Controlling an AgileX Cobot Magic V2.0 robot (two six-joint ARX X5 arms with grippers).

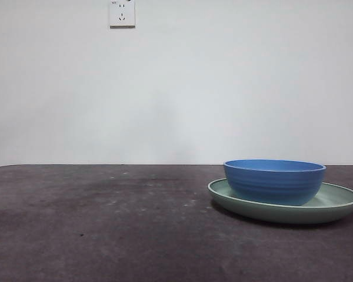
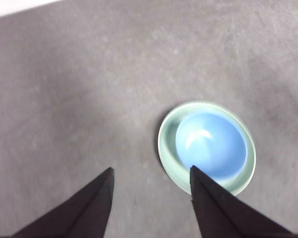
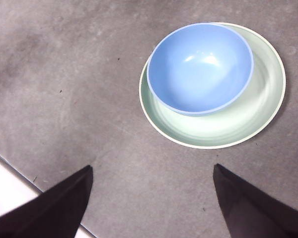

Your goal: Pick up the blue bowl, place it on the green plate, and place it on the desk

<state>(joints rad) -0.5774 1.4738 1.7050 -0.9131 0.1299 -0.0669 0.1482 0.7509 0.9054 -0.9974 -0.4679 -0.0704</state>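
The blue bowl (image 1: pixel 275 181) sits inside the green plate (image 1: pixel 339 207) on the desk (image 1: pixel 106 223), at about four o'clock across the tabletop, so the stacking looks done. Both the left gripper (image 2: pixel 151 181) and right gripper (image 3: pixel 151 176) hang above with the left jaws part open and the right spread wide, holding nothing. Nothing remains, I judge, to be set back on the desk.

The dark grey-brown matte desk (image 1: pixel 106 223), marked with faint lighter scuffs and smudges, carries one thing directly: a wide, shallow, pale mint-green plate (image 1: pixel 335 205) with a low upturned rim, lying flat toward the right in the front view.
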